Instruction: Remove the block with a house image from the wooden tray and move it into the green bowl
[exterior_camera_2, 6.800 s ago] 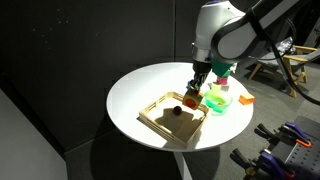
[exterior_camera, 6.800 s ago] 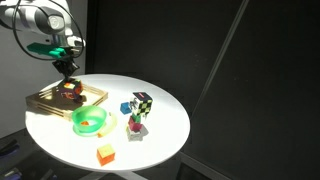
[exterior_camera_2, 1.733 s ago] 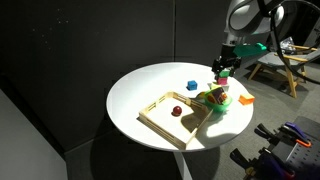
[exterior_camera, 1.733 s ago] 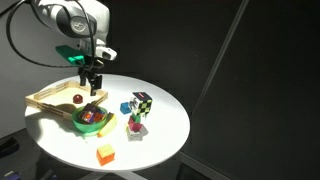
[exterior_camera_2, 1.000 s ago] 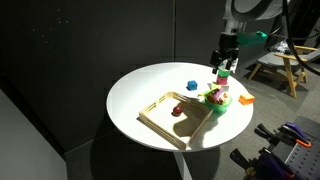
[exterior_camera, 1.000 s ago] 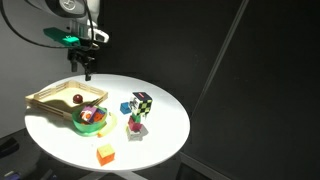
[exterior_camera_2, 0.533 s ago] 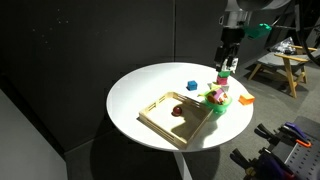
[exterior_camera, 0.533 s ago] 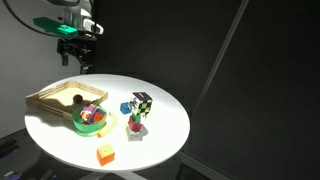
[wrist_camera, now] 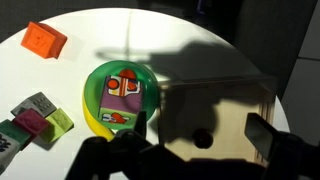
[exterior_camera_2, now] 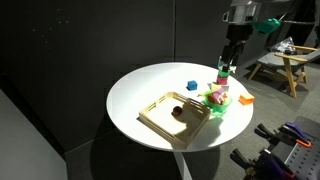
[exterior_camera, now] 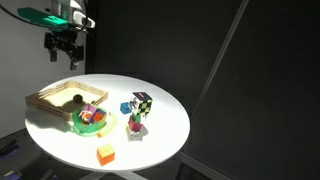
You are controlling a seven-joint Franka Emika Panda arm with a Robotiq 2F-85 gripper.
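Now the gripper (exterior_camera: 63, 56), spread empty, has risen higher above the green bowl (exterior_camera: 78, 125).

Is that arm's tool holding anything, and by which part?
Nothing: the tool hangs empty above the table, and the block with a house image lies in the green bowl.

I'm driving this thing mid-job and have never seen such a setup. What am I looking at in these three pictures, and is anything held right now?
It is one robot arm with two jaws at its tip. Two pictures come from cameras standing away from the round white table; the third looks down from the wrist. On the table: a wooden tray, a green bowl with the house block inside, an orange block and other small toys. The jaws stand open, holding nothing.
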